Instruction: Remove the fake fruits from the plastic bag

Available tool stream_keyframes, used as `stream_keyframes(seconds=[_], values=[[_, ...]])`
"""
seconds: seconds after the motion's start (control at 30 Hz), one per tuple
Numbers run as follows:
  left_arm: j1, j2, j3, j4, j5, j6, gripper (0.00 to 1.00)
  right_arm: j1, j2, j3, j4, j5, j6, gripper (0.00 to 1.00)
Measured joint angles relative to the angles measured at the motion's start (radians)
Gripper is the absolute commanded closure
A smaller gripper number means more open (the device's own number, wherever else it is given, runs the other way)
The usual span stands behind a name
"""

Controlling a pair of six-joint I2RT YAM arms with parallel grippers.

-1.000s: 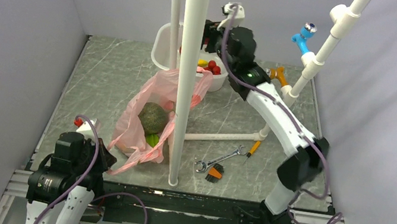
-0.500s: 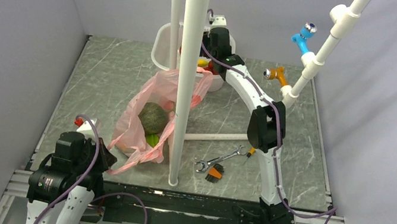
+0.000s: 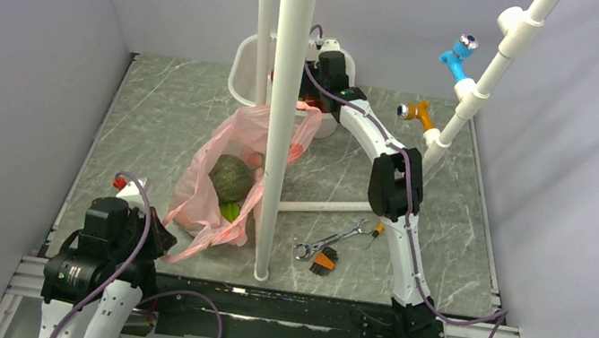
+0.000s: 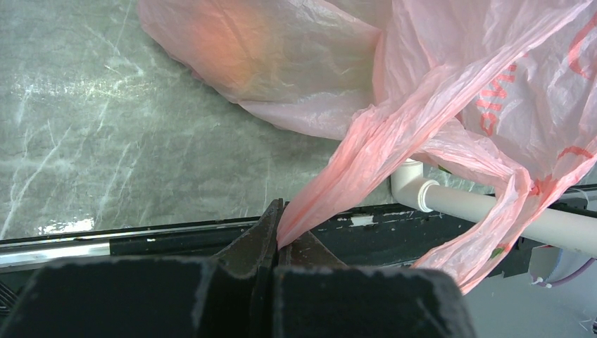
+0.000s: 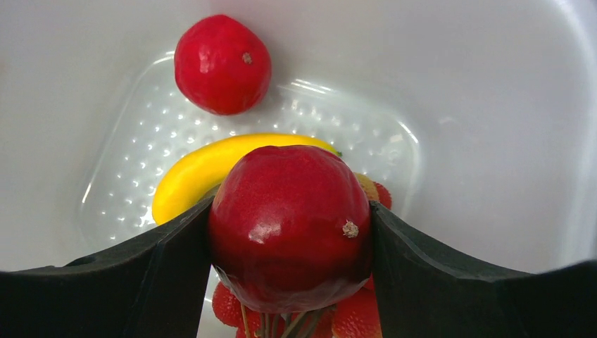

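Clamping a red fruit, the right fingers have lowered into the tub for release; the left fingers pinch the plastic bag.

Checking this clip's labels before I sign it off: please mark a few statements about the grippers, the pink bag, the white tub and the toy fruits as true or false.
1. The left gripper is shut on a bunched strip of the thin pink plastic bag. True.
2. The right gripper is open and empty. False: it grips a glossy red round toy fruit over the white plastic tub.
3. The yellow toy banana lies inside the bag. False: it lies in the tub.
4. The dull-green ball sits in the bag. True.
5. The silver wrench lies in the tub. False: it lies on the grey marbled table.
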Motion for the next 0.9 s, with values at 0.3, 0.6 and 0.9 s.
stream_keyframes(seconds=[0.3, 0.6, 0.9], values=[[0.000, 0.010, 0.000, 0.000, 0.000, 0.000, 1.00, 0.004, 0.077, 0.023, -0.006, -0.046, 0.027, 0.46], [0.000, 0.013, 0.000, 0.000, 0.000, 0.000, 1.00, 0.004, 0.077, 0.055, -0.042, -0.064, 0.031, 0.02], [0.000, 0.013, 0.000, 0.000, 0.000, 0.000, 1.00, 0.005, 0.016, 0.053, -0.137, -0.069, 0.026, 0.01]])
